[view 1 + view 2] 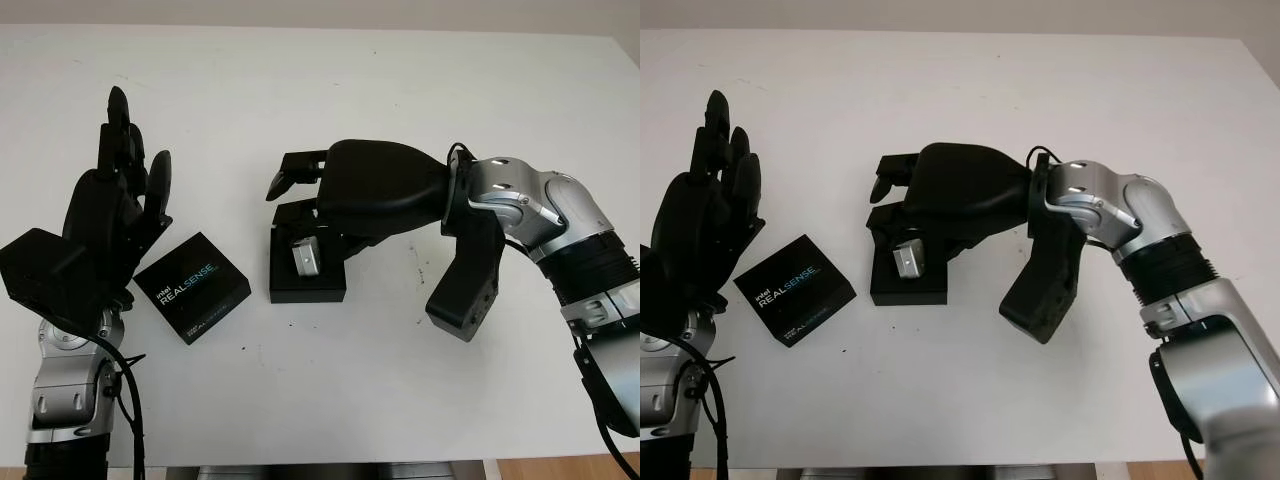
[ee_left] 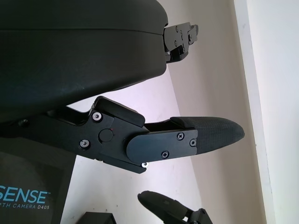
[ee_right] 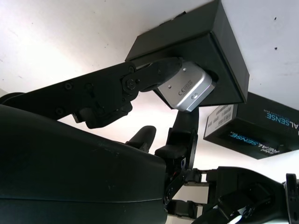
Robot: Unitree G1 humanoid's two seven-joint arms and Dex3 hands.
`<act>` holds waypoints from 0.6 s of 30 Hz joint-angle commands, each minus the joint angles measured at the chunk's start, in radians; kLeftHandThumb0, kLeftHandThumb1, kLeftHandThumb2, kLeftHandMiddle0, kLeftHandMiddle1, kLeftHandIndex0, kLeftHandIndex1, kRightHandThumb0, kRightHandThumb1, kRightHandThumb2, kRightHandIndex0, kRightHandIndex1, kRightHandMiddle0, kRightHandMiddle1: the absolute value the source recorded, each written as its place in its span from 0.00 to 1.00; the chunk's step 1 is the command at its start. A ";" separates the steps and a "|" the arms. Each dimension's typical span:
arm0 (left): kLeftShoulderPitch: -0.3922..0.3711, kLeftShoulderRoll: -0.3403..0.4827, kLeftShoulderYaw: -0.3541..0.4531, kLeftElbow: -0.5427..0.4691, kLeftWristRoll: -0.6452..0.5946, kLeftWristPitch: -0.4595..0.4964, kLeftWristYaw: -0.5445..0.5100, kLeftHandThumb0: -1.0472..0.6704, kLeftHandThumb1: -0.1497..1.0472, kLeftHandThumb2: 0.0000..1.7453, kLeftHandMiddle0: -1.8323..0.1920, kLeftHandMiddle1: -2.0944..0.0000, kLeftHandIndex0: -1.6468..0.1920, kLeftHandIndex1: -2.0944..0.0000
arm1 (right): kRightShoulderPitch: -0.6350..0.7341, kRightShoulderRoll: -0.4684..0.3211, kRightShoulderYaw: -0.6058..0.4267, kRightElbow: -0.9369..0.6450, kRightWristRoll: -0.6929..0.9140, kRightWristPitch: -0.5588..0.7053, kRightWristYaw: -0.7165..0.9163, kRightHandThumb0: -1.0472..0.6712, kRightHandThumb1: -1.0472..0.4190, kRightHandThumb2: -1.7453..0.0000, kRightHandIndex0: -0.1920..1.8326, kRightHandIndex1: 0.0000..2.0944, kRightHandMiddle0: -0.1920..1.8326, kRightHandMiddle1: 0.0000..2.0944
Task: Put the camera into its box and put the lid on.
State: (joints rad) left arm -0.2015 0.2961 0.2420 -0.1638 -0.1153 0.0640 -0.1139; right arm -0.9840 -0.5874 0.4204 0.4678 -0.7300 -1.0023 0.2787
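Here, right hand (image 1: 300, 215) grasping silver camera (image 1: 305, 256) over black box (image 1: 306, 282), left hand (image 1: 100, 240) open beside lid (image 1: 192, 287).

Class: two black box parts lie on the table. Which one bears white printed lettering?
The lid, lying beside the left hand. The open box under the right hand is plain black and holds the silver camera.

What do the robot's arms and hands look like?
Both hands are matte black with smooth rounded shells and chunky jointed fingers. The left hand sits on a silver wrist with bolts and a thin black cable. The right hand joins a shiny silver curved arm, then a ribbed black ring, with a black cable and a black block at the wrist.
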 commanded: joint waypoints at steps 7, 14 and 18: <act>0.020 -0.006 0.000 -0.019 0.001 -0.008 0.002 0.15 1.00 0.31 1.00 1.00 1.00 1.00 | -0.020 0.001 0.011 -0.019 -0.026 -0.012 -0.009 0.41 0.11 0.97 0.18 0.30 0.21 0.38; 0.021 -0.010 0.000 -0.019 0.005 -0.015 0.006 0.16 1.00 0.31 1.00 1.00 1.00 1.00 | -0.026 0.006 0.011 -0.010 -0.040 -0.021 -0.029 0.42 0.11 0.97 0.22 0.25 0.23 0.34; 0.022 -0.015 0.002 -0.028 0.003 -0.001 0.013 0.15 1.00 0.30 1.00 1.00 1.00 1.00 | -0.025 0.008 0.012 -0.005 -0.039 -0.021 -0.035 0.42 0.11 0.97 0.23 0.24 0.27 0.35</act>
State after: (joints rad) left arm -0.1992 0.2842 0.2420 -0.1667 -0.1133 0.0615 -0.1055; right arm -0.9964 -0.5867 0.4250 0.4662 -0.7694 -1.0178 0.2462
